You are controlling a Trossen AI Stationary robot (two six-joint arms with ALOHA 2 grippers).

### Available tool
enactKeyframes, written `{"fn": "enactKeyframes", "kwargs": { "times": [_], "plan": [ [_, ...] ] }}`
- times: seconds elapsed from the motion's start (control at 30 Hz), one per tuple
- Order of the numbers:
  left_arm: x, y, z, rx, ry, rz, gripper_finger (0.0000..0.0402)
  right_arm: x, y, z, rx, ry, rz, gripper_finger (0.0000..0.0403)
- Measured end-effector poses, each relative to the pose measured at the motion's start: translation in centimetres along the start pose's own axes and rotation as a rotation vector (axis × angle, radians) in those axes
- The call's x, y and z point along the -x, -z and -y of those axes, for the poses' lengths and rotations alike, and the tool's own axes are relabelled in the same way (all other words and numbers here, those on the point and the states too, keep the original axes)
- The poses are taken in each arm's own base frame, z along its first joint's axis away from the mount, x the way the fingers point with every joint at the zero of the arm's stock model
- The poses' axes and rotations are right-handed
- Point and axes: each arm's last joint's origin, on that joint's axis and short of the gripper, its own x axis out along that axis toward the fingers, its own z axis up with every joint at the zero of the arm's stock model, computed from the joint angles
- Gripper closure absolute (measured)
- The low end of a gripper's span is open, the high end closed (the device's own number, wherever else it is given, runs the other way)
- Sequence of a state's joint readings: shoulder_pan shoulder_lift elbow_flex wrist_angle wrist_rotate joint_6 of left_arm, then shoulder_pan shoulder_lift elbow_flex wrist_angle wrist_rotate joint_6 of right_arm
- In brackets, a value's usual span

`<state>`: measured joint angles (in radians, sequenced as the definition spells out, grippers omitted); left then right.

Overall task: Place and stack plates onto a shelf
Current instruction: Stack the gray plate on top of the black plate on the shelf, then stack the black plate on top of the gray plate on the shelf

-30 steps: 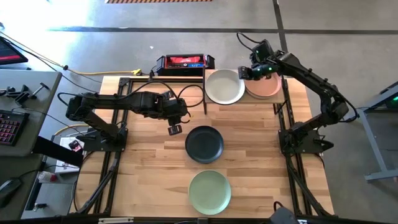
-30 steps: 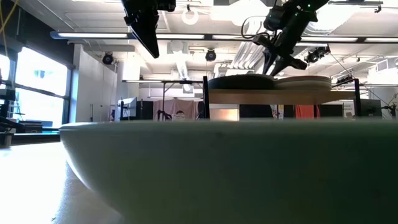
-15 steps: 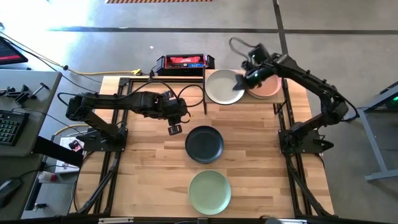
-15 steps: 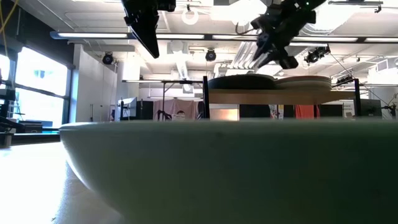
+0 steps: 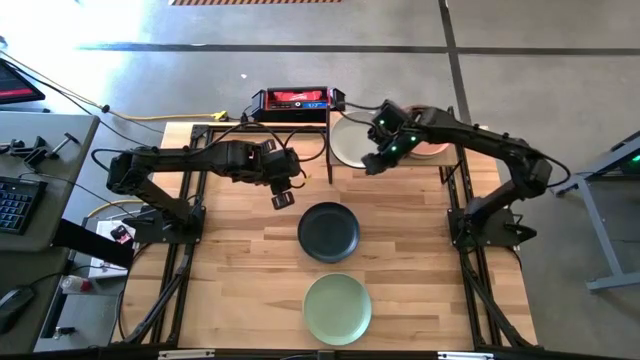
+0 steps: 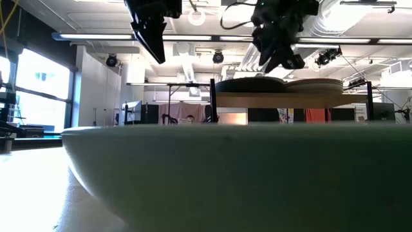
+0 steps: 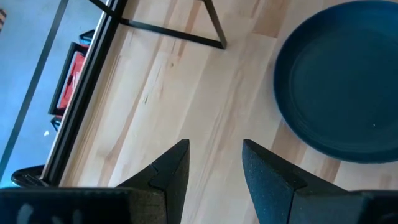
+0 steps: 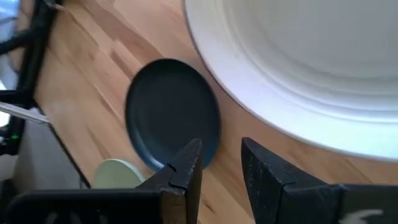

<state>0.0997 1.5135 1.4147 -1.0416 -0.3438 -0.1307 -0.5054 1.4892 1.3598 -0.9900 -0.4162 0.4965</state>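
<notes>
Right gripper (image 5: 371, 163), fingers slightly apart and empty, hangs off the white plate (image 5: 352, 143) on the shelf (image 5: 446, 160). Left gripper (image 5: 283, 200), narrowly open, waits at ten o'clock from the black plate (image 5: 328, 232), likely the next pick; green plate (image 5: 337, 308) at six.

The left tool (image 7: 214, 169) hangs above the light slatted wooden table (image 7: 186, 93), its two dark fingers (image 7: 171, 171) parted with nothing between them. Near them lies a round matte black plate (image 7: 348, 81). Thin black metal frame posts (image 7: 186, 38) cross the wood.
</notes>
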Motion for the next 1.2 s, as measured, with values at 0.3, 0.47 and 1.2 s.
{"fn": "enactKeyframes", "kwargs": {
  "times": [0.3, 0.47, 1.2],
  "plan": [
    [0.0, 0.0, 0.0, 0.019, 0.001, 0.0, 0.0266, -2.3, -0.7, 0.5, -0.017, 0.094, -0.033, 0.0312],
    [0.0, 0.0, 0.0, 0.026, 0.001, 0.0, 0.0266, -2.4, -1.1, 0.9, -0.022, 0.101, -0.015, 0.0312],
    [-2.6, 2.1, 1.1, 0.199, 0.121, -0.118, 0.0266, -1.7, 0.5, -1.5, 0.026, -0.019, -0.046, 0.0311]
  ]
}}
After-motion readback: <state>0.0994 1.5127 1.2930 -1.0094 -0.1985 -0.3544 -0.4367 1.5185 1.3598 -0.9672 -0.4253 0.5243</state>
